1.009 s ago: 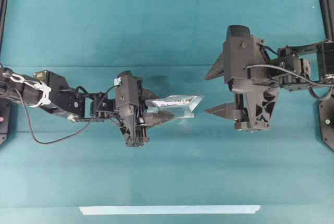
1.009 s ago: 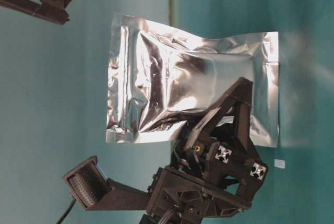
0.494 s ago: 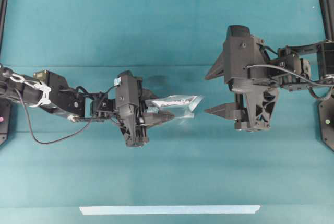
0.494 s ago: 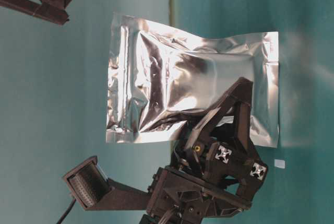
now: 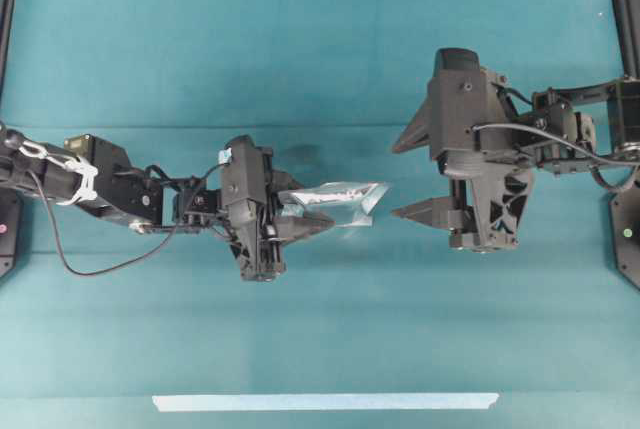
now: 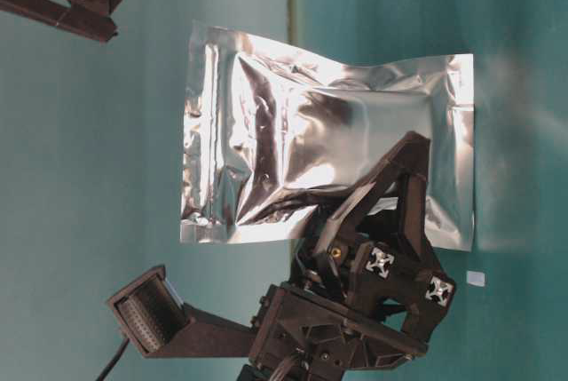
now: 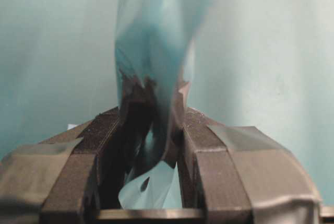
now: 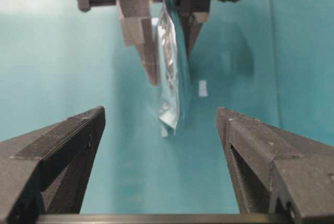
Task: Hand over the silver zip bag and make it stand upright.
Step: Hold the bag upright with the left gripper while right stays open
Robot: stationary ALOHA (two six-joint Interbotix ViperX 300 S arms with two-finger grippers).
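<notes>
While the left claw [image 5: 312,219] pinches one end of the silver zip bag [image 5: 340,199], held edge-up on the teal bench [image 5: 320,329], the right claw [image 5: 410,177] gapes wide nearby. Thin foil could flex aside, so closing may miss or crumple it.

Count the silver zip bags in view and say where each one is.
1. The silver zip bag is held upright on the table in the left gripper, facing the open right gripper. No others are visible.

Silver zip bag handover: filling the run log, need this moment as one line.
silver zip bag: clamped in left claw, standing on table | right claw: open, facing bag, not touching | handover: pending
</notes>
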